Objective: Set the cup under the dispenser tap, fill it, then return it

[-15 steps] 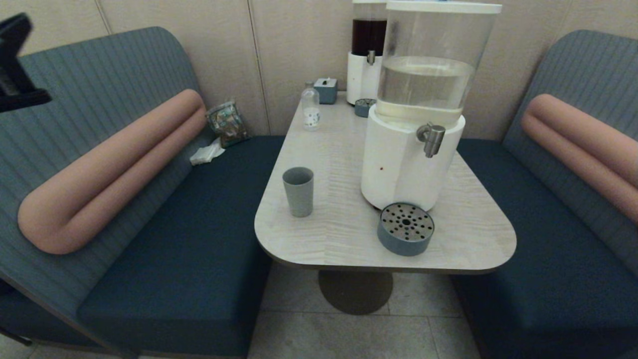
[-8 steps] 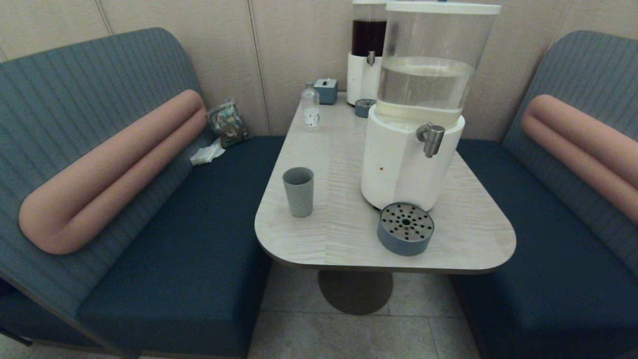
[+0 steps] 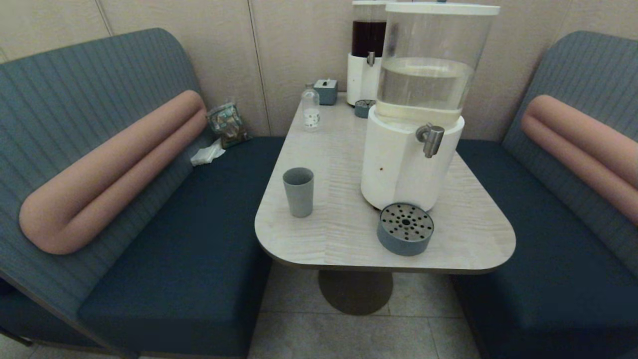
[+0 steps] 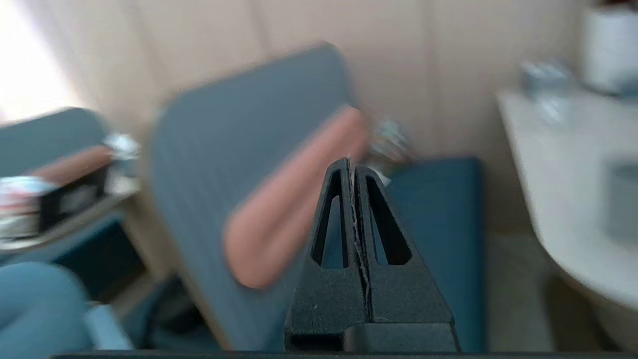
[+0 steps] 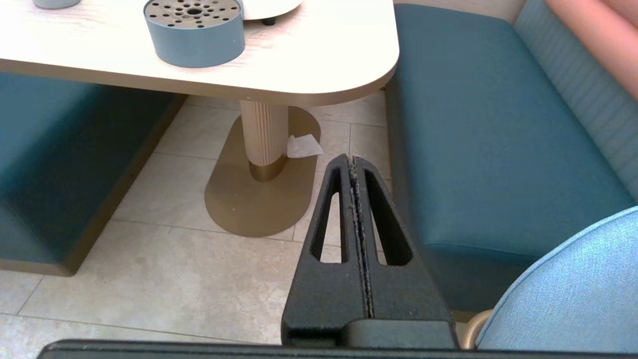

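The grey-blue cup (image 3: 298, 191) stands upright on the table's left side, apart from the dispenser. The brushed-silver dispenser tap (image 3: 431, 139) juts from the white base of the clear-water dispenser (image 3: 416, 104), above the round drip tray (image 3: 405, 229). My left gripper (image 4: 350, 162) is shut and empty, off to the left over the bench, with the cup (image 4: 620, 202) far from it by the table edge. My right gripper (image 5: 352, 158) is shut and empty, out in front of the table. Neither gripper shows in the head view.
A small clear bottle (image 3: 311, 107), a small box (image 3: 326, 90), a second small drip tray (image 3: 364, 107) and a dark-liquid dispenser (image 3: 368, 52) stand at the table's back. Blue benches with pink bolsters (image 3: 112, 167) flank the table (image 3: 344, 234). The table pedestal (image 5: 263, 139) stands on the tiled floor.
The black left arm that showed at the head view's upper left edge has withdrawn out of that view. The cup, tray and dispenser have not moved.
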Available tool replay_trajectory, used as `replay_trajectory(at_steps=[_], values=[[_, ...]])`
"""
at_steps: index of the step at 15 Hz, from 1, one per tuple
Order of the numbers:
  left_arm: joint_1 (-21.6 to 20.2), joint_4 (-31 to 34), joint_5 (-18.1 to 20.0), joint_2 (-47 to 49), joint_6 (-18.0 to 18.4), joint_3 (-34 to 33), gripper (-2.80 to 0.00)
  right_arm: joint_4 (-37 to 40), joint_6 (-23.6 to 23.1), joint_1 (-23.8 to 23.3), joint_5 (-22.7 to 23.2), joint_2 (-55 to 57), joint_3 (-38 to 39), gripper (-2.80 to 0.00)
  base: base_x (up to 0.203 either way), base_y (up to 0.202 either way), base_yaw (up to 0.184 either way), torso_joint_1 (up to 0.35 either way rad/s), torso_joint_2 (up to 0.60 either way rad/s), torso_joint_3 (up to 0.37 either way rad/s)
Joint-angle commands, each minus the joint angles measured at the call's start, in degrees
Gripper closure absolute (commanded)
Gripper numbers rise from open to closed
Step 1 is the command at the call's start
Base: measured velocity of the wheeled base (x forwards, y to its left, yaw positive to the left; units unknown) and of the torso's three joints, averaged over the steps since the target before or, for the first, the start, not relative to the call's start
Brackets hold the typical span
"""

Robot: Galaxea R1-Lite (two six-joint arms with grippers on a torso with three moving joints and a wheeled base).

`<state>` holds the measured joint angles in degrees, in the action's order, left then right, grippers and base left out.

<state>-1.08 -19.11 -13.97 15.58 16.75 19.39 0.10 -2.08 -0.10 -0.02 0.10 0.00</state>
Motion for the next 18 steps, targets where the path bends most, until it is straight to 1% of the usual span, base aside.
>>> replay_trajectory(at_steps=[1,4,5,6,7,8,12,13,14,15,16,17,18], values=[[3.45,2.84,0.08,-2.89,0.41,-1.40,0.00,-0.01,0.06,0.01,0.02,-0.01,0.00,0.00,0.000,0.000,0.000,0.000,0.00,0.000],[1.71,12.20,2.78,-12.75,-0.08,-2.86,0.00,-0.01,0.13,0.01,0.02,-0.01,0.00,0.00,0.000,0.000,0.000,0.000,0.00,0.000],[1.38,17.01,3.54,-15.10,-0.52,-3.97,0.00,-0.01,0.33,0.01,0.02,-0.01,0.00,0.00,0.000,0.000,0.000,0.000,0.00,0.000],[1.22,18.05,3.94,-15.58,-2.75,-5.25,0.00,-0.01,0.41,0.01,0.02,-0.01,0.00,0.00,0.000,0.000,0.000,0.000,0.00,0.000],[1.13,17.46,4.48,-15.58,-6.55,-6.99,0.00,-0.01,0.50,0.01,0.02,-0.01,0.00,0.00,0.000,0.000,0.000,0.000,0.00,0.000],[1.09,16.90,5.09,-15.58,-7.34,-9.20,0.00,-0.01,0.53,0.01,0.02,-0.01,0.00,0.00,0.000,0.000,0.000,0.000,0.00,0.000],[1.08,13.02,7.05,-15.58,-8.63,-18.50,0.00,-0.01,0.68,0.01,0.02,-0.01,0.00,0.00,0.000,0.000,0.000,0.000,0.00,0.000],[1.10,12.93,8.19,-15.58,-9.99,-19.19,0.00,-0.01,0.68,0.01,0.02,-0.01,0.00,0.00,0.000,0.000,0.000,0.000,0.00,0.000],[1.08,13.32,9.63,-15.58,-11.53,-19.20,0.00,-0.01,0.68,-0.08,0.02,-0.01,0.00,0.00,0.000,0.000,0.000,0.000,0.00,0.000],[1.08,13.96,12.33,-15.58,-12.21,-19.33,0.00,-0.01,0.68,0.01,0.02,-0.01,0.00,0.00,0.000,0.000,0.000,0.000,0.00,0.000],[1.08,17.08,14.08,-15.58,-12.56,-19.37,0.00,-0.01,0.68,0.01,0.02,-0.01,0.00,0.00,0.000,0.000,0.000,0.000,0.00,0.000],[1.10,20.15,14.58,-15.58,-12.50,-19.33,0.00,-0.01,0.68,0.01,0.02,-0.01,0.00,0.00,0.000,0.000,0.000,0.000,0.00,0.000],[1.09,19.99,14.76,-15.58,-12.65,-19.34,0.00,-0.01,0.68,0.01,0.02,-0.01,0.00,0.00,0.000,0.000,0.000,0.000,0.00,0.000]])
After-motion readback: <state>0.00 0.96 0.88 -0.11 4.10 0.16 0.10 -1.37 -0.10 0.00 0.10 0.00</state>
